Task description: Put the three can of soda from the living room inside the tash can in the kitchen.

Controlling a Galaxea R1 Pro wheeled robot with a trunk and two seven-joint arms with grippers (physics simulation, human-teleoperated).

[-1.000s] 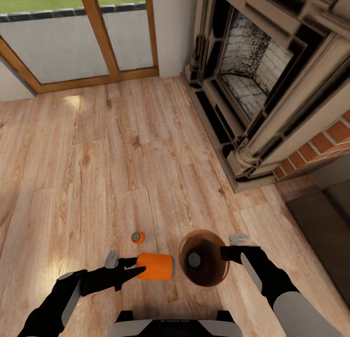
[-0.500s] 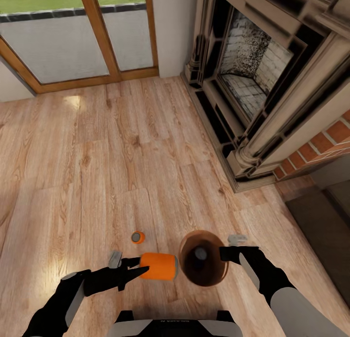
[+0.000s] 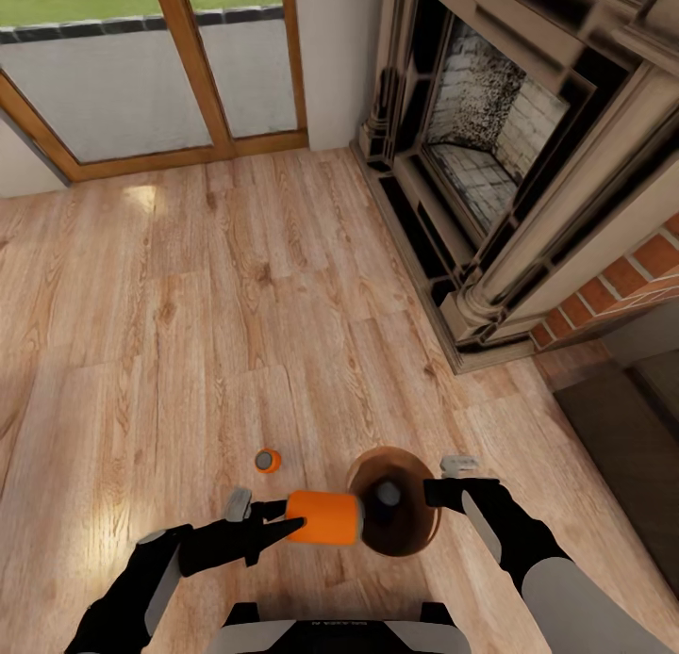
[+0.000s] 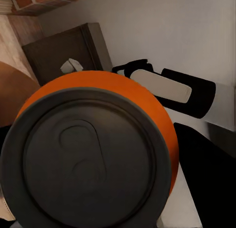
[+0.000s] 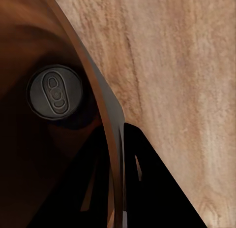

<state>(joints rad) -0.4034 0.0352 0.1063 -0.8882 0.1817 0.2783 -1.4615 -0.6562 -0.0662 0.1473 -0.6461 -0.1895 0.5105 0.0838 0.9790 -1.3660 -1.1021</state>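
Note:
My left gripper (image 3: pixel 273 520) is shut on an orange soda can (image 3: pixel 323 517) lying sideways, its end at the left rim of the brown trash can (image 3: pixel 412 535). In the left wrist view this can's grey top (image 4: pixel 88 159) is very close. My right gripper (image 3: pixel 436 492) is shut on the trash can's right rim, held above the floor. A second soda can (image 3: pixel 386 493) stands inside the bin; its grey top (image 5: pixel 54 92) shows in the right wrist view beside the bin wall (image 5: pixel 105 124). A third soda can (image 3: pixel 267 461) stands upright on the wood floor beyond my left gripper.
A stone and brick fireplace (image 3: pixel 528 164) rises at the right, its base reaching toward the middle. Wood-framed glass doors (image 3: pixel 151 70) stand at the far left. A dark box-like piece of furniture stands at the right. Wood floor (image 3: pixel 189 305) stretches ahead.
My left gripper has carried the sideways can to the right, from beside the bin up to its left rim. The bin, right gripper and the floor can have hardly moved.

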